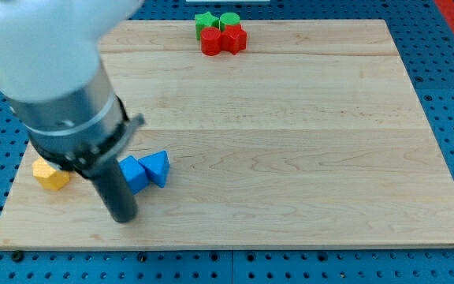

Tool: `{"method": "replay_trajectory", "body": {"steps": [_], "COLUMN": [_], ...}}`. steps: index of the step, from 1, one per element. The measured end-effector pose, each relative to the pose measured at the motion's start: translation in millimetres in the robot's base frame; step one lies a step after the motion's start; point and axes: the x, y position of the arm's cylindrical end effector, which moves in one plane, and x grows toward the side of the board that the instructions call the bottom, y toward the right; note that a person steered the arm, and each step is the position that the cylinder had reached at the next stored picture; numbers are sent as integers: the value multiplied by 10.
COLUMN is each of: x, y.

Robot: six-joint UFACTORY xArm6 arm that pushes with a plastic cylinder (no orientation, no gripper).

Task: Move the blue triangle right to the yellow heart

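Observation:
The blue triangle lies on the wooden board at the lower left. A second blue block touches its left side. A yellow block lies farther left, partly hidden behind the arm. My tip rests on the board just below and left of the blue blocks, close to the second blue block.
At the view's top, near the board's far edge, a green star, a green round block and two red blocks stand clustered together. Blue pegboard surrounds the board.

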Motion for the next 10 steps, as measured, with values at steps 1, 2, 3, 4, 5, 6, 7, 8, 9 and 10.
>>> {"method": "replay_trajectory", "body": {"steps": [1,2,3,4,5,6,7,8,9,10], "x": [43,-253,-532,-772,-917,-942,-1016,-1055,-1055,-1055], "y": [586,739,563,158,-53,-57,210,47,-174,-300]}}
